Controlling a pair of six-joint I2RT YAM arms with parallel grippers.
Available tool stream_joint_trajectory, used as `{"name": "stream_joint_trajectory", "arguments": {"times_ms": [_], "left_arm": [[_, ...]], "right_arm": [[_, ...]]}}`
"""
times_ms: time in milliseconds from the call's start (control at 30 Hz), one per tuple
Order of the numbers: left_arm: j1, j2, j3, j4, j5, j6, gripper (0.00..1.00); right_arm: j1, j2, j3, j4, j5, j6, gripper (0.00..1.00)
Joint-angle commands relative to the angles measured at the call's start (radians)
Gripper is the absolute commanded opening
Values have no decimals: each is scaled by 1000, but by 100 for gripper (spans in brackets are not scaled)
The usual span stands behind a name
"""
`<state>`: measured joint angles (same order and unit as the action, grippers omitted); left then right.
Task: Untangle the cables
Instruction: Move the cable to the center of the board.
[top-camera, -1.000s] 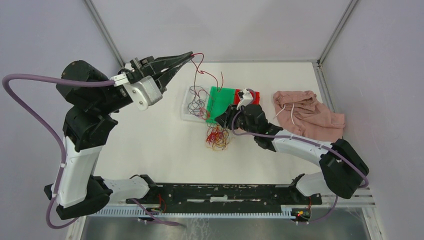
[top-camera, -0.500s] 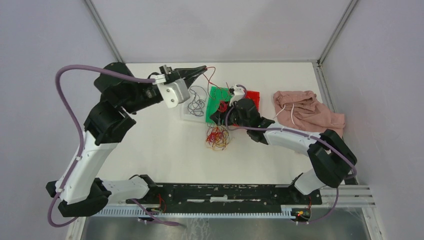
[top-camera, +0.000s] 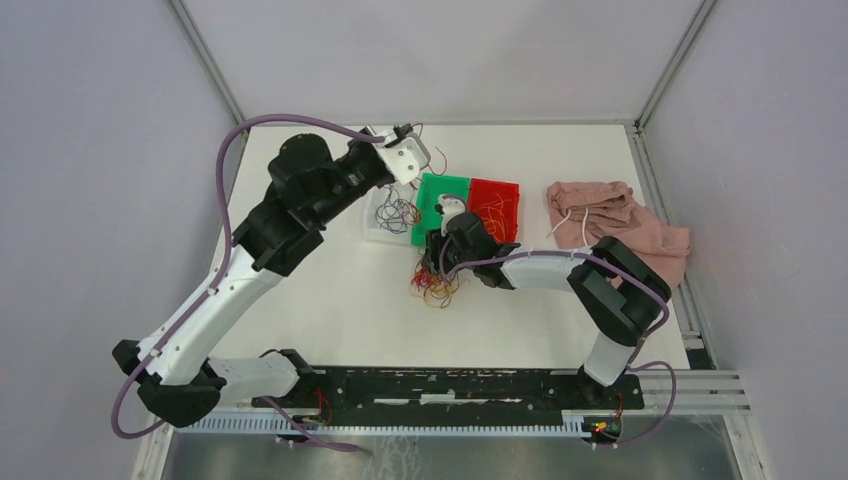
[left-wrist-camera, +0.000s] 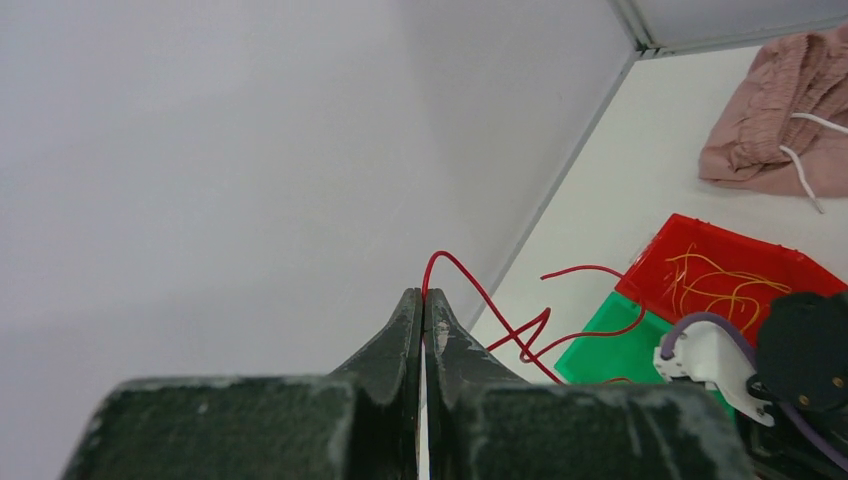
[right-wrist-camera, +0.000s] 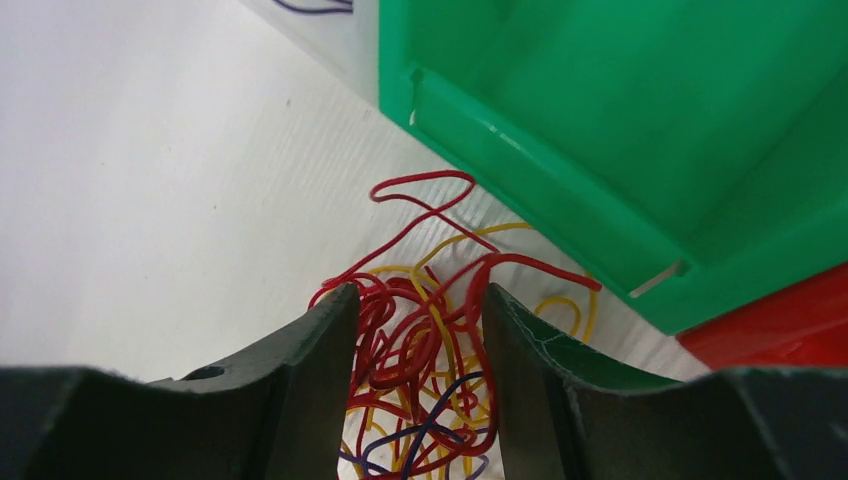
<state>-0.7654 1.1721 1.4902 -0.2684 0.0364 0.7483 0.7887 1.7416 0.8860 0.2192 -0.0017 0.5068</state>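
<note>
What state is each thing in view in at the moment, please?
left gripper: shut on a red cable, which hangs loose in the air.
right gripper: open, one finger on either side of the tangled clump.
red bin: holds yellow-orange cables.
green bin: upright, open-topped.
clear bin: holds dark cables.
pink cloth: crumpled.

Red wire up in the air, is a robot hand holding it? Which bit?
Yes. The left gripper has its fingers shut on the red cable near one end. The right gripper is open around the cable pile.
</note>
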Motion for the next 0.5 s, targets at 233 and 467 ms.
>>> {"name": "stream_joint_trajectory", "arguments": {"times_ms": [233, 467], "left_arm": [[-3, 43, -62, 171, -80, 3, 3], [-2, 123, -81, 210, -121, -7, 3]], "right_arm": [[46, -178, -211, 162, -41, 75, 53], [43, -398, -244, 66, 17, 118, 71]]}}
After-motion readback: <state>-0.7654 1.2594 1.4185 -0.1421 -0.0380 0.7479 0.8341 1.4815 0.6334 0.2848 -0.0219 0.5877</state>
